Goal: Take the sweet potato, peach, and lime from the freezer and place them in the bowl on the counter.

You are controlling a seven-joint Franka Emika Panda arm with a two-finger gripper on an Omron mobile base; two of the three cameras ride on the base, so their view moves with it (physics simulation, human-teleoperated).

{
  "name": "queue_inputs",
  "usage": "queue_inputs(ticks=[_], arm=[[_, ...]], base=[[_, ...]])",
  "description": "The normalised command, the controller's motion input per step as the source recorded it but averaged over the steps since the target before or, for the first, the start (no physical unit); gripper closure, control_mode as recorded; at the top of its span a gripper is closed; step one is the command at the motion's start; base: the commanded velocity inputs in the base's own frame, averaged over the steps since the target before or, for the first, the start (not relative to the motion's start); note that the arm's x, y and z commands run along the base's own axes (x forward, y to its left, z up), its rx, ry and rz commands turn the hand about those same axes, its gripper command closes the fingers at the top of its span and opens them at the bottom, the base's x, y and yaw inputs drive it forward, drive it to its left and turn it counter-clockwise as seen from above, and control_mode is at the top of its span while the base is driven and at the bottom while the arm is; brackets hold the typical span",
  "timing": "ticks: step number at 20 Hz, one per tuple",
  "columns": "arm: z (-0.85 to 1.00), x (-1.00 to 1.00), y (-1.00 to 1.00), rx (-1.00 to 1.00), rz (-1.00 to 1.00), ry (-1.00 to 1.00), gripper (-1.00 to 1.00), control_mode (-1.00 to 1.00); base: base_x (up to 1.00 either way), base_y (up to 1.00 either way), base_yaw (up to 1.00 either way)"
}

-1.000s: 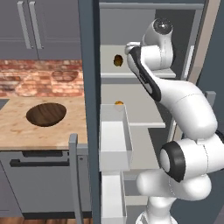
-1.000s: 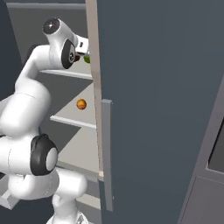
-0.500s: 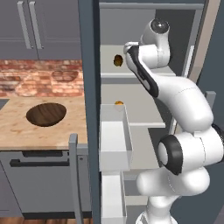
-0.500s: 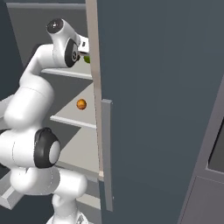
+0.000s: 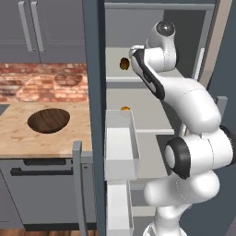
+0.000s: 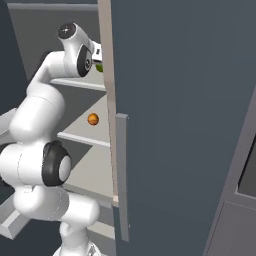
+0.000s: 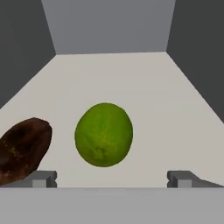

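The arm reaches up into the open freezer (image 5: 97,69), its hand at the level of the top shelf. From the camera on the hand, the gripper (image 7: 112,179) has its two finger tips spread wide apart with nothing between them; the one lime (image 7: 103,134) lies on the pale shelf just ahead of the gap, a little left of centre, not touched by either tip.

One sweet potato (image 7: 22,149) lies on the same shelf, just beside the lime on its left (a narrow strip of shelf shows between them). It also shows as a brown lump on the upper shelf in the left base view (image 5: 124,63), close by the arm's hand.

One peach (image 6: 93,119) sits alone on the shelf below, seen past the arm in the right base view.

One bowl (image 5: 48,120), dark wood with nothing in it, stands on the counter (image 5: 18,143) to the left of the freezer, well apart from all three fruits. Two white door bins (image 5: 120,152) hang one above the other on the open door.
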Motion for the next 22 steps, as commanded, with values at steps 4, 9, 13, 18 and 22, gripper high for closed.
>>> queue_inputs(ticks=[4,9,13,18,22], arm=[[-0.09,0.15,0.0,0.0,0.0,0.02,-1.0,-1.0],[-0.06,0.19,0.0,0.0,0.0,0.0,-1.0,-1.0],[-0.04,0.21,0.0,0.0,0.0,0.0,-1.0,-1.0],[-0.02,0.19,0.0,0.0,0.0,0.0,-1.0,-1.0],[-0.06,0.16,0.0,0.0,0.0,0.0,-1.0,-1.0]], base=[[0.0,0.0,0.0],[0.0,0.0,0.0],[0.0,0.0,0.0],[0.0,0.0,0.0],[0.0,0.0,0.0]])
